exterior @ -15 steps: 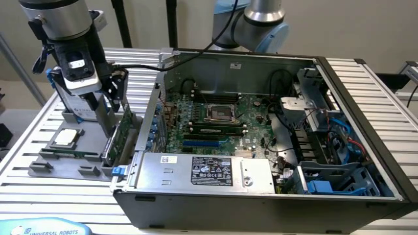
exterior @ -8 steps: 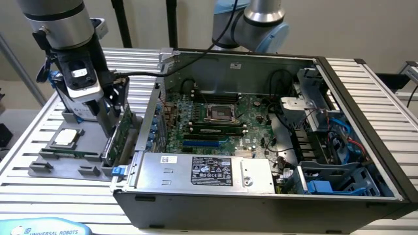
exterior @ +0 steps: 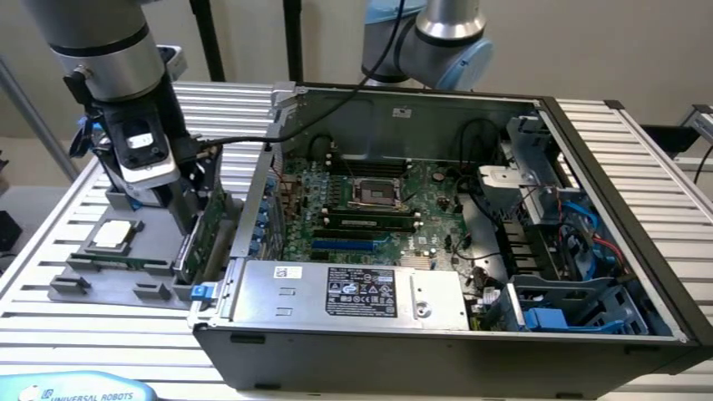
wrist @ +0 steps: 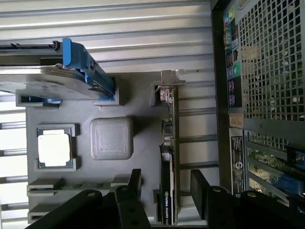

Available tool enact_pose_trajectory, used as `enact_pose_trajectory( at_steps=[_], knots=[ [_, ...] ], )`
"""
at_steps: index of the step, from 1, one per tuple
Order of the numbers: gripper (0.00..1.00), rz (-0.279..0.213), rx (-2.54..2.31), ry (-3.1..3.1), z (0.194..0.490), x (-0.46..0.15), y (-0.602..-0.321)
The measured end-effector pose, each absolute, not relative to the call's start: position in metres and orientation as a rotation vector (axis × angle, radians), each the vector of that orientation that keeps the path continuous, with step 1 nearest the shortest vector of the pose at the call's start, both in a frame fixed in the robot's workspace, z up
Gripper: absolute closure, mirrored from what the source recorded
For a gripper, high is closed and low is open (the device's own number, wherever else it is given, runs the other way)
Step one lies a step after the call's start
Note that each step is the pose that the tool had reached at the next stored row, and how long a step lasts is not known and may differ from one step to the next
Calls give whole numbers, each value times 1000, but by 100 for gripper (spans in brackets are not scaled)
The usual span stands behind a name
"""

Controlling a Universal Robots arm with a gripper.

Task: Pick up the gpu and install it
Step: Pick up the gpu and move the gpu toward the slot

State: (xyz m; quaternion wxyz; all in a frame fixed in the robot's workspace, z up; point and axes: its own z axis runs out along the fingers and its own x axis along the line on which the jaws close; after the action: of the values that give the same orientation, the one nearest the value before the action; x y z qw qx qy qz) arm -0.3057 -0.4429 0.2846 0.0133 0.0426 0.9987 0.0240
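Gripper parked low over gray holder tray on slatted worktop, at exterior view's left of open PC case. Fingers spread wide, one each side of gpu, gaps showing both sides, nothing pinched. gpu standing on edge in tray slot nearest case wall, silver bracket at one end. CPU chip flat in own pocket, well apart. Hard drive with blue rails also in tray.

I'm working in what looks like a robotics lab: a grey robot arm stands over a ribbed metal desk. On it sit an opened computer case and a grey parts holder with cut-out slots.
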Motion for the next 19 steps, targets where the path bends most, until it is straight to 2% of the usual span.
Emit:
enact_pose_trajectory(
  at_steps=[19],
  knots=[
    [46,75,134,3111,250,-303,-447]
  ],
)
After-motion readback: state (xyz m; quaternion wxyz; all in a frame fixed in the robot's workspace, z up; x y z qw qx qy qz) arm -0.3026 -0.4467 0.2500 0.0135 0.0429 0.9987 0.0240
